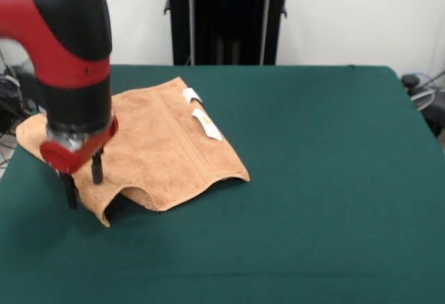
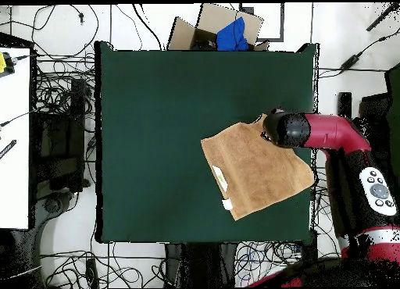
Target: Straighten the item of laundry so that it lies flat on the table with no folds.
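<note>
Towel: small, orange-tan terry, roughly rectangular, lying on the left part of the table in the front view, close to its left edge. A woven band runs across it near the right end. Two small white tags sit on the far right edge. Mostly spread out, not fully flat: the near edge humps up off the cloth, leaving a shadowed arch. Table: dark green felt-like top, far wider than the towel.
</note>
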Available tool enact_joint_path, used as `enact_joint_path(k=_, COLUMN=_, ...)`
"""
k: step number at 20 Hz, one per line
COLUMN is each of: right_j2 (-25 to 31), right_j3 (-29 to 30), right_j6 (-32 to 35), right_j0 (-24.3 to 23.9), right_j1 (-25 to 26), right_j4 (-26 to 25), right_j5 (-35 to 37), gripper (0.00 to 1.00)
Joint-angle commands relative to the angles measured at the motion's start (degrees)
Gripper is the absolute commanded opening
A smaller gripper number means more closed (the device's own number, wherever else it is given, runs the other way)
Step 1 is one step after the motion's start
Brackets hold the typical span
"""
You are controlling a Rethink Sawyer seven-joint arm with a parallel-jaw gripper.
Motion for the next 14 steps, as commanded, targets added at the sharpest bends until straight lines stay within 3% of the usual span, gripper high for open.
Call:
enact_joint_path(k=1, right_j2=0.6, right_j3=-5.4, right_j6=-8.9, right_j0=-2.1, right_j1=13.3, right_j4=-2.1, right_j5=1.3, gripper=1.0)
enact_joint_path(k=9, right_j2=3.3, right_j3=-9.1, right_j6=-13.3, right_j0=-4.4, right_j1=20.5, right_j4=-2.1, right_j5=-1.3, gripper=1.0)
enact_joint_path(k=14, right_j2=3.9, right_j3=-8.8, right_j6=-13.1, right_j0=-5.2, right_j1=21.1, right_j4=-2.2, right_j5=-2.3, gripper=1.0)
